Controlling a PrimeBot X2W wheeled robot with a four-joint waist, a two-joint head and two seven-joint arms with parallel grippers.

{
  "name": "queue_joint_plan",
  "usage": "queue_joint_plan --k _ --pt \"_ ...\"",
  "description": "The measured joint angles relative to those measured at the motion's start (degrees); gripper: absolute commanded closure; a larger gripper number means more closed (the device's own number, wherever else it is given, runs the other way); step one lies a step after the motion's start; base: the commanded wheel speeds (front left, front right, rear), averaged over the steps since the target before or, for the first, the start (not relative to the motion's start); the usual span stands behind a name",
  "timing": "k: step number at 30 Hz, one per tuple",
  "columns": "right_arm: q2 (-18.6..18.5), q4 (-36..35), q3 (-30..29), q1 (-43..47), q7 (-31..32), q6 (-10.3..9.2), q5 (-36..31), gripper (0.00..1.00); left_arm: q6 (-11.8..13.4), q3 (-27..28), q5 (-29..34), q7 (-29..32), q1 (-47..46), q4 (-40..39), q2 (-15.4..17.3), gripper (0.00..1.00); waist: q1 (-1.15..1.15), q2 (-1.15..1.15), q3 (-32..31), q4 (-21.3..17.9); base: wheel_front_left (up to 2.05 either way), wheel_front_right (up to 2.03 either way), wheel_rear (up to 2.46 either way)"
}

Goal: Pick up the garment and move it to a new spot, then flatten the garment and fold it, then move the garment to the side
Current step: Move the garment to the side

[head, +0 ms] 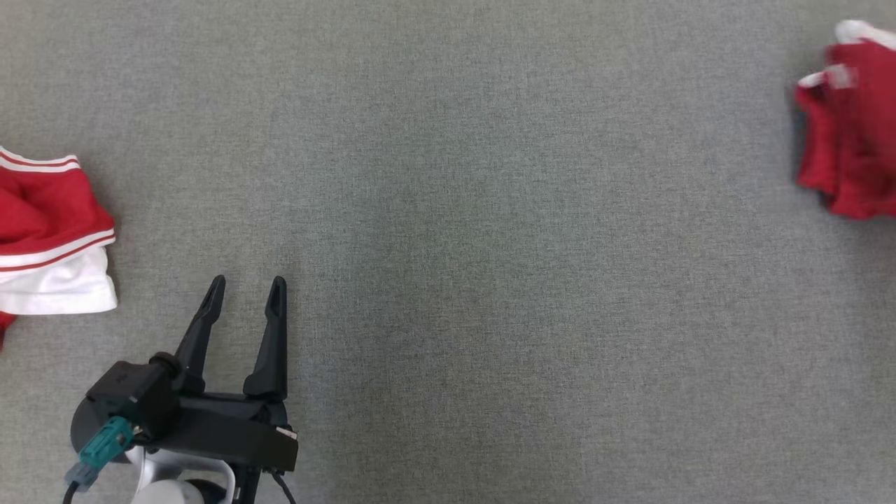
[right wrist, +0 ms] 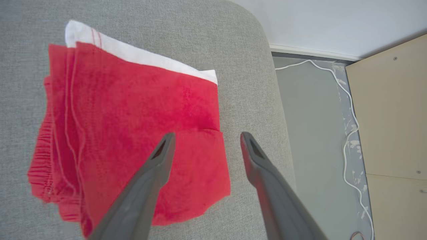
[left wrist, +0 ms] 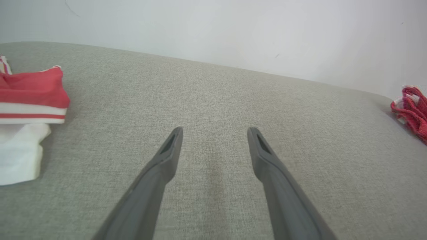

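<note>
The garment (head: 850, 140) is a folded red piece with a white edge, lying at the far right of the grey fabric surface (head: 490, 210). In the right wrist view the garment (right wrist: 133, 116) lies flat just beneath my right gripper (right wrist: 207, 134), whose fingers are open with nothing pinched between them. My left gripper (head: 248, 281) rests at the lower left, open and empty, far from the garment. In the left wrist view the left gripper (left wrist: 215, 130) points across bare fabric, with the garment (left wrist: 413, 110) at the far right edge.
A second red and white striped garment (head: 49, 224) lies bunched at the left edge, close to my left gripper, and is also in the left wrist view (left wrist: 30, 96). Beyond the surface's right edge are the floor, a white cable (right wrist: 347, 100) and a wooden cabinet (right wrist: 393, 116).
</note>
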Motion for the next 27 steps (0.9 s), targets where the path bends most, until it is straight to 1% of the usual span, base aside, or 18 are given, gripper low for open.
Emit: queue_joint_plan --k 4,6,8,10,12,13,16,17,22,25,27 --pt "-0.2 1.1 0.7 -0.9 0.0 0.35 -0.6 0.00 0.0 0.2 -0.1 0.0 0.0 0.8 0.0 0.00 0.00 0.00 -0.5 0.0 0.00 0.00 0.00" --pt "-0.2 1.5 1.1 -0.9 -0.3 0.92 -0.7 0.00 0.0 0.4 -0.2 -0.1 0.0 1.2 0.0 0.00 0.00 0.00 -0.9 -0.1 0.00 0.00 0.00" --pt "0.7 1.5 0.6 -0.8 -1.7 1.51 -0.2 0.00 0.0 0.4 -0.2 -0.2 0.0 1.7 -0.3 0.00 0.00 0.00 -1.4 -0.2 0.00 0.00 0.00" --pt "2.8 1.1 -0.3 -0.8 -4.2 2.10 1.4 0.00 0.0 0.6 -0.3 -0.5 0.0 2.4 -0.5 0.00 0.00 0.00 -2.1 -0.2 0.00 0.00 0.00" --pt "4.9 -0.3 -0.3 -0.4 -7.0 3.74 2.0 0.00 0.0 0.9 -0.6 -0.8 0.0 2.9 -0.6 0.00 0.00 0.00 -2.8 -0.4 0.00 0.00 0.00" --pt "6.0 -0.7 -0.4 0.3 -8.5 4.25 2.6 0.00 0.0 1.0 -0.7 -1.1 0.0 3.3 -0.7 0.00 0.00 0.00 -3.3 -0.4 0.00 0.00 0.00" --pt "9.1 -2.2 -1.2 4.0 -12.7 4.79 4.8 0.00 0.1 1.4 -0.7 -1.3 0.1 4.3 -0.9 0.00 0.00 0.00 -4.8 -0.6 0.00 0.00 0.00" --pt "9.9 -2.7 -1.4 5.5 -14.2 5.27 5.2 0.00 0.1 1.5 -0.8 -1.4 0.1 4.5 -0.9 0.00 0.00 0.00 -5.4 -0.7 0.00 0.00 0.00" --pt "13.4 -6.4 -4.0 11.2 -22.0 5.53 8.2 0.00 0.3 2.3 -2.2 -1.9 1.4 5.0 -1.0 0.00 -0.01 0.00 -8.3 -1.1 0.00 0.00 0.00" --pt "16.1 -9.4 -5.3 14.5 -26.3 5.20 9.4 0.00 0.5 3.0 -2.4 -1.9 3.6 5.3 -0.7 0.00 -0.02 -0.01 -10.0 -1.5 0.00 0.00 0.00" --pt "17.1 -11.5 -6.1 17.0 -29.5 4.95 10.1 0.00 0.5 3.4 -2.7 -2.1 4.4 5.6 -0.4 0.00 -0.01 0.00 -11.1 -1.9 0.00 0.00 0.00"
